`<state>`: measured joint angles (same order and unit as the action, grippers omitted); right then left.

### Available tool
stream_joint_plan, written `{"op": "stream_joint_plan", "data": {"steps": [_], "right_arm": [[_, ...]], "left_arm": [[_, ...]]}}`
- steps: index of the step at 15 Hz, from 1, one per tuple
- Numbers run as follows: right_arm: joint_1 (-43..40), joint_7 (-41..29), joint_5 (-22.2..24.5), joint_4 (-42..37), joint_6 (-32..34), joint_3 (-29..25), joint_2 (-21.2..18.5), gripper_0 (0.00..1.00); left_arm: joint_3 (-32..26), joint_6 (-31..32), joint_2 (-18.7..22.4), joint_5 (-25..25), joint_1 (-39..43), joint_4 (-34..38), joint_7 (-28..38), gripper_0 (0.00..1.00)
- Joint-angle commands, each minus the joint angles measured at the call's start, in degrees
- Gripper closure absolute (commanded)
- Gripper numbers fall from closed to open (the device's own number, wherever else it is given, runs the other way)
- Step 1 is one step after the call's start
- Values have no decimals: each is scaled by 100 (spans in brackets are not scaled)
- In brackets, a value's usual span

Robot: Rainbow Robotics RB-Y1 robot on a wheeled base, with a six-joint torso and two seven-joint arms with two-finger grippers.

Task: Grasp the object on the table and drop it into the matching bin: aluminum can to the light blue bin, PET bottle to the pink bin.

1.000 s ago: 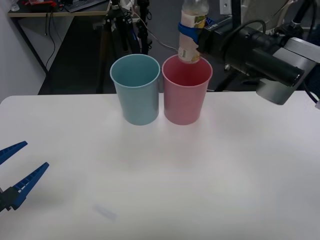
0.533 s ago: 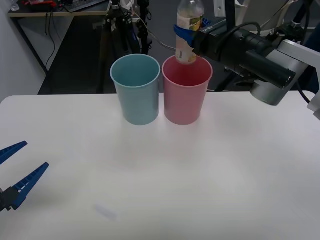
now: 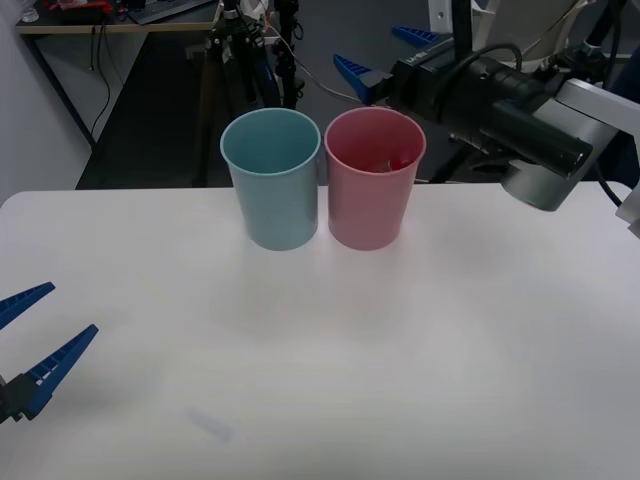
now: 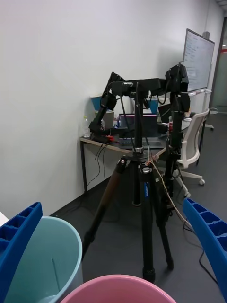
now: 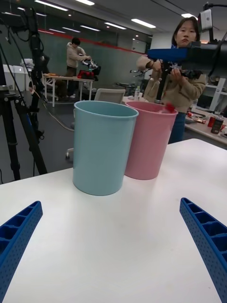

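The PET bottle lies inside the pink bin [image 3: 368, 200]; just its red cap [image 3: 397, 163] shows above the rim, and the same red cap [image 5: 169, 108] pokes over the edge in the left wrist view. My right gripper [image 3: 380, 55] hangs open above the pink bin's far rim with nothing between its fingers [image 4: 208, 236]. The light blue bin [image 3: 272, 190] stands touching the pink one on its left, on the white table [image 3: 420, 350]. Above the table's near left edge my left gripper [image 3: 73, 308] hangs open, well away from both bins.
A black tripod [image 3: 235, 50] stands on the floor just behind the bins, close to the right gripper. A desk with gear sits at the far back left. The right arm's dark body [image 3: 510, 110] reaches in from the right above the table's far edge.
My right gripper opened and let the bottle go; it dropped from above the rim into the pink bin. The left arm has stayed still.
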<state>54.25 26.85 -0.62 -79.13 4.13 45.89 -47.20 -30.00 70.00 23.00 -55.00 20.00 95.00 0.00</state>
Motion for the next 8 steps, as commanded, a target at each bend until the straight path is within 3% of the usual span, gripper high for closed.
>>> {"op": "stream_joint_plan", "data": {"steps": [1, 8], "right_arm": [[-2, 4, 1, -23, 0, -1, -9, 0], [-46, -4, -70, -181, -53, -27, -149, 0]], "left_arm": [[0, 0, 0, 0, 0, 0, 0, 0], [0, 0, 0, 0, 0, 0, 0, 0]]}}
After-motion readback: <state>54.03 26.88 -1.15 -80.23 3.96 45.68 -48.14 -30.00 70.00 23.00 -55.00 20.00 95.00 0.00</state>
